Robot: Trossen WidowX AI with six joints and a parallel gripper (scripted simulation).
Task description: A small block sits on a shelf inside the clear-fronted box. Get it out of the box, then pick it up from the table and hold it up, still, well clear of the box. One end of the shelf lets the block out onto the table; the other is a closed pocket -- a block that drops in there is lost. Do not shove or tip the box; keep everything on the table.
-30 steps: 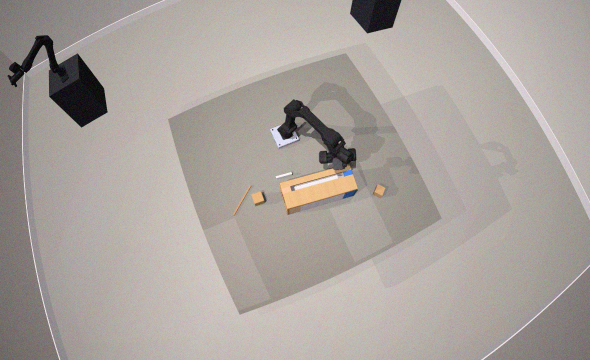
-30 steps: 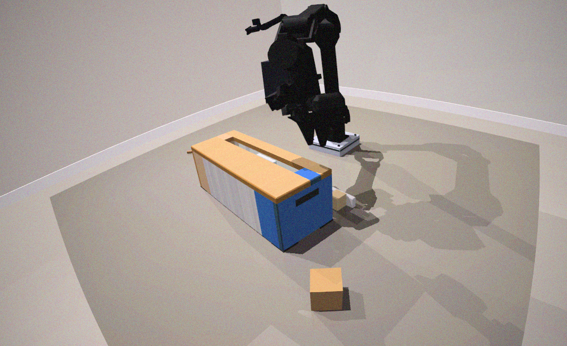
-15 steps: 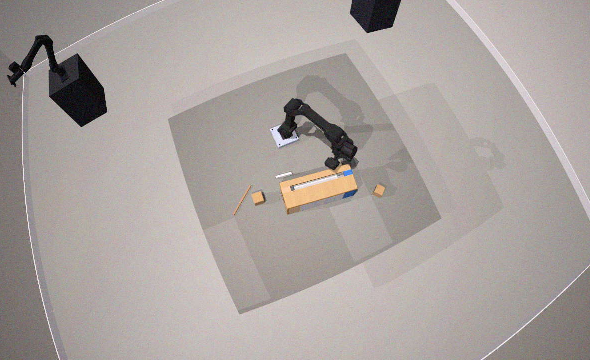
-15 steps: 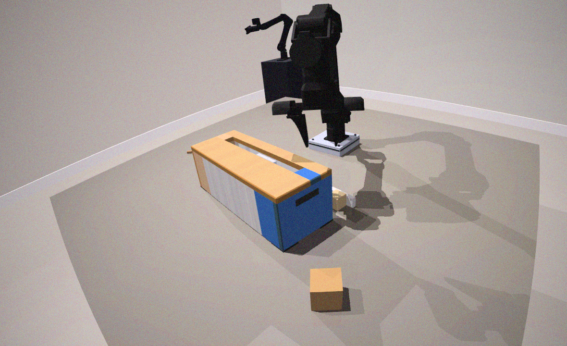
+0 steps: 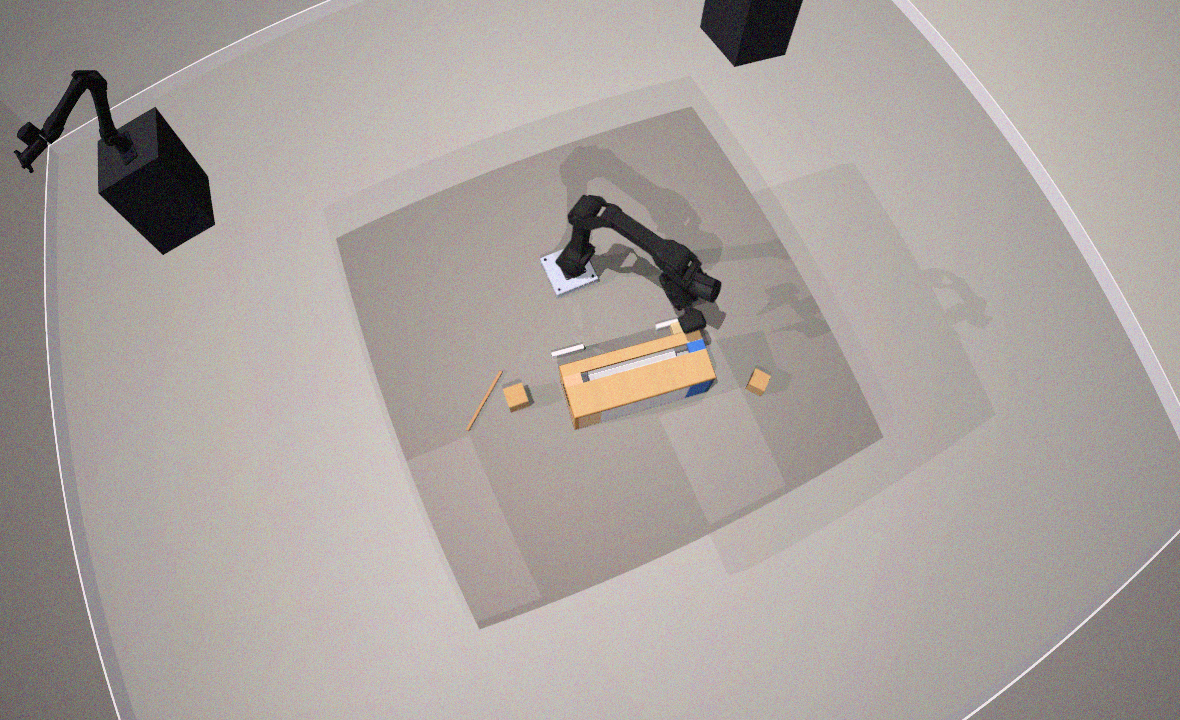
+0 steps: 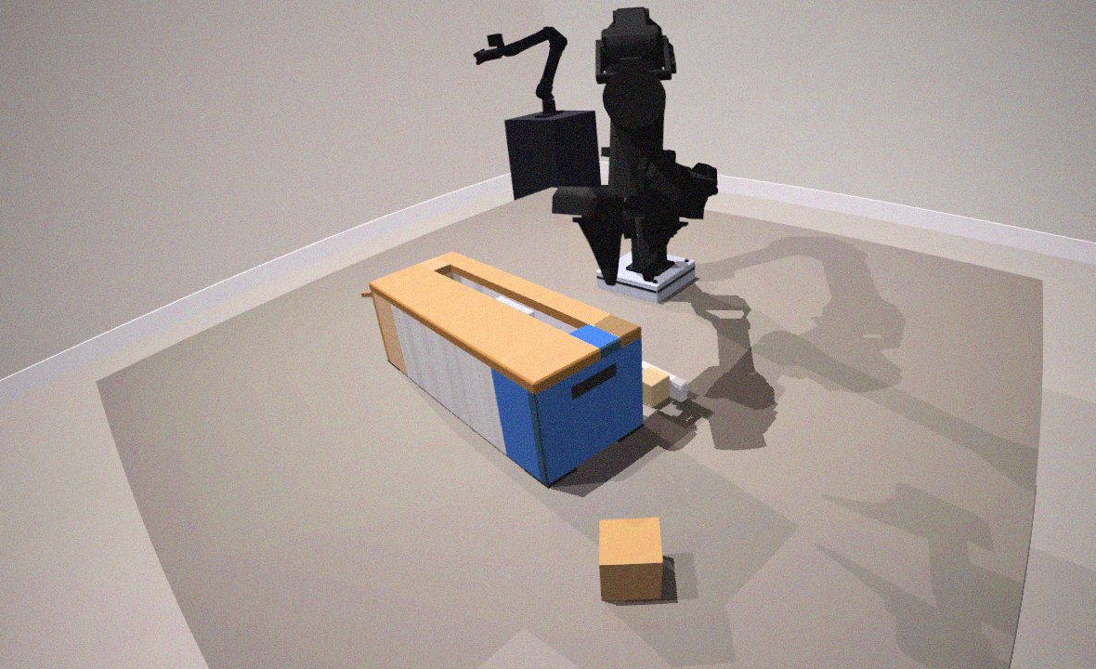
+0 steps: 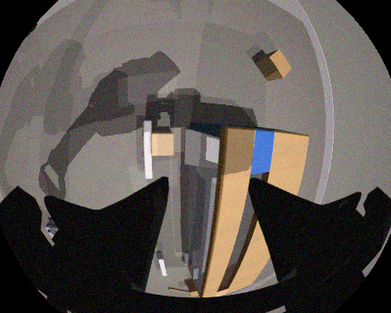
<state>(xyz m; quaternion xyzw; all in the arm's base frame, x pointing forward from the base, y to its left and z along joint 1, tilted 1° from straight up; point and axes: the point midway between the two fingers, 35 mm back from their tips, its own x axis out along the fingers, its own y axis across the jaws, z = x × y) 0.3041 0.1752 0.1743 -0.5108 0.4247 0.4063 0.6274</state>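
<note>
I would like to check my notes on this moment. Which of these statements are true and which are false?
1. The small block lies on the table, beside the blue end of the box. True.
2. The gripper is shut on the small block. False: it is open and holds nothing; the block is on the table below it.
3. Two larger tan cubes stand on the table, one beyond one end of the box and one beyond the other. True.
4. The box is tipped onto its side. False: it stands upright, orange top upward.
5. The thin wooden stick lies on top of the box. False: it lies on the table, apart from the box.
</note>
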